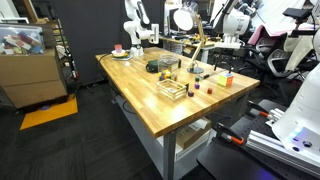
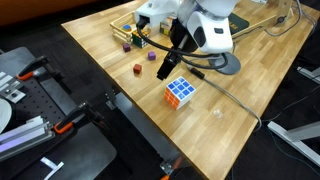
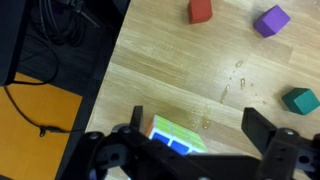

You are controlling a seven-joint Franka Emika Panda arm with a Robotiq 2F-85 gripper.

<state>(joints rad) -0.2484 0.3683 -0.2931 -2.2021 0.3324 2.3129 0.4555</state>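
Print is too small or blurred to read anywhere. The puzzle cube [image 2: 180,92] shows only coloured stickers, blue and white from outside, while in the wrist view the cube [image 3: 176,138] shows green. It lies flat on the wooden table [image 2: 240,110], near the short edge that faces the camera in an exterior view, with a strip of bare wood between it and the drop.

The gripper [image 3: 200,135] hangs just above it, jaws spread wide and holding nothing. In the wrist view the cube shows between the fingers, closer to the one on the table-edge side; it is below them, untouched.

Beyond it the board is open up to a red block [image 3: 201,10], a purple block [image 3: 271,20] and a teal block [image 3: 300,100], all well apart from the cube. Past the table's edge, dark cables [image 3: 60,25] and an orange mat [image 3: 40,110] lie on the floor.
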